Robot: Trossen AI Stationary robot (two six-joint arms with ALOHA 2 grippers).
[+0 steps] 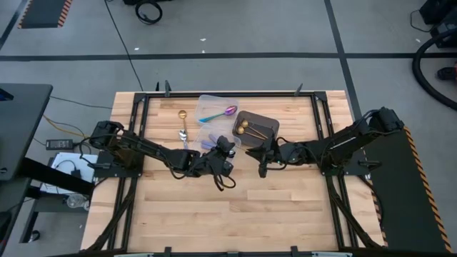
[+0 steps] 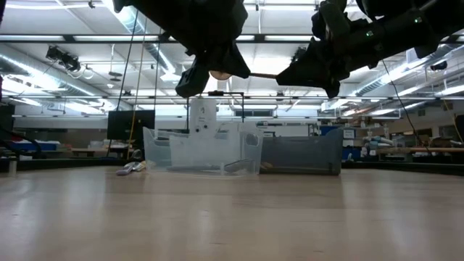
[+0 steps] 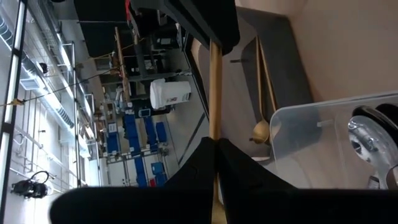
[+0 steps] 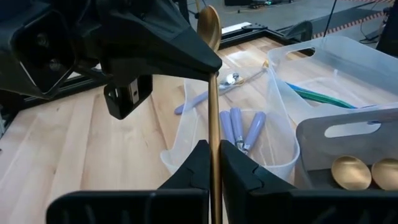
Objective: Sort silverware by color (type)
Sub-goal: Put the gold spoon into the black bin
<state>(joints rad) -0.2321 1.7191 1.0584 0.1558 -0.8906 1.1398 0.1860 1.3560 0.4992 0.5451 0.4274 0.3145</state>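
A gold spoon (image 2: 255,75) hangs level in the air between both grippers, above the table in front of the tubs. My left gripper (image 3: 216,144) is shut on it near the bowl (image 4: 209,26), which pokes out past its fingers. My right gripper (image 4: 213,157) is shut on the handle farther along. In the high view the left gripper (image 1: 227,152) and right gripper (image 1: 259,154) face each other at mid-table. More gold spoons (image 4: 351,171) lie in the dark bin (image 1: 255,127). Lavender-handled spoons (image 4: 239,127) lie in a clear tub. My left gripper pinches the gold spoon's stem (image 3: 215,134) between its two fingers, just behind the bowl, coming level from the table's left. The spoon is lifted clear and lies level, along the fingers' line. My right gripper pinches the spoon's handle (image 4: 214,146) between its two fingers, coming level from the table's right, with the handle running straight out ahead of the fingers toward the left gripper. The spoon is clear of the table.
Two clear tubs (image 1: 214,107) and the dark bin stand at the table's far middle; a teal-handled spoon (image 1: 218,113) lies in the far tub. A gold spoon (image 1: 182,114) and a lavender-handled spoon (image 1: 184,134) lie on the wood left of the tubs. The near half of the table (image 1: 235,214) is bare wood.
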